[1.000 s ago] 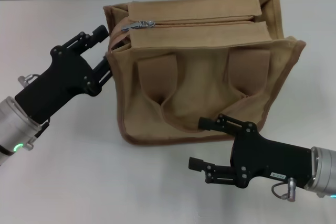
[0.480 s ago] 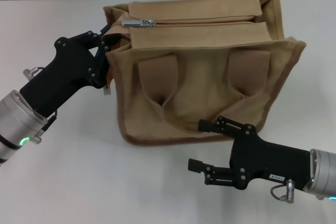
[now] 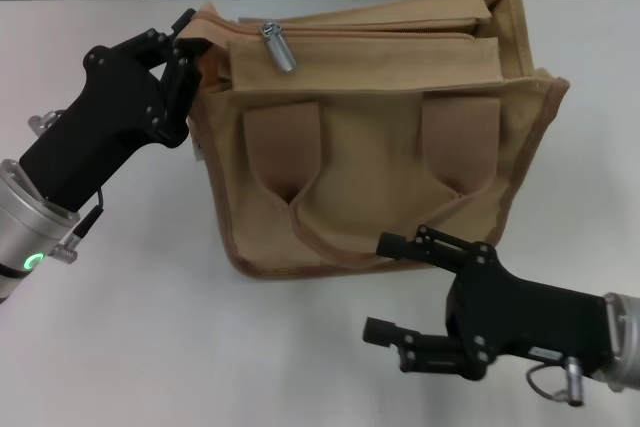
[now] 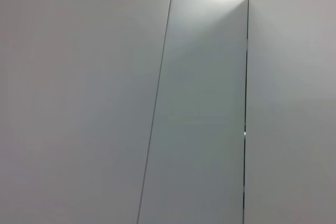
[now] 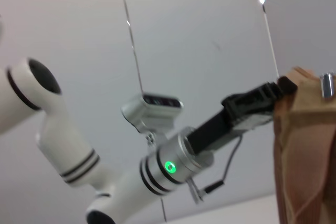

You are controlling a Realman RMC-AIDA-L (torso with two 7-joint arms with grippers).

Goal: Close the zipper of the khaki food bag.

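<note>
- The left tool (image 3: 183, 35) has moved in from beside the khaki food bag (image 3: 375, 137) and now grips the bag's top left corner, its fingers closed on the canvas edge.
- With that pull the bag's top has shifted slightly toward the left arm; its base has stayed in place on the bench.
- The zipper (image 3: 375, 33) runs along the top panel, and its silver slider (image 3: 278, 45) sits at the left end, the pull tab now standing across the line instead of lying along it.
- The right tool (image 3: 398, 287) hovers in front of the bag near its lower edge, fingers spread apart, gripping nothing.
- Judgement: the corner is anchored, so the slider pull comes next; the closing is barely begun.
</note>
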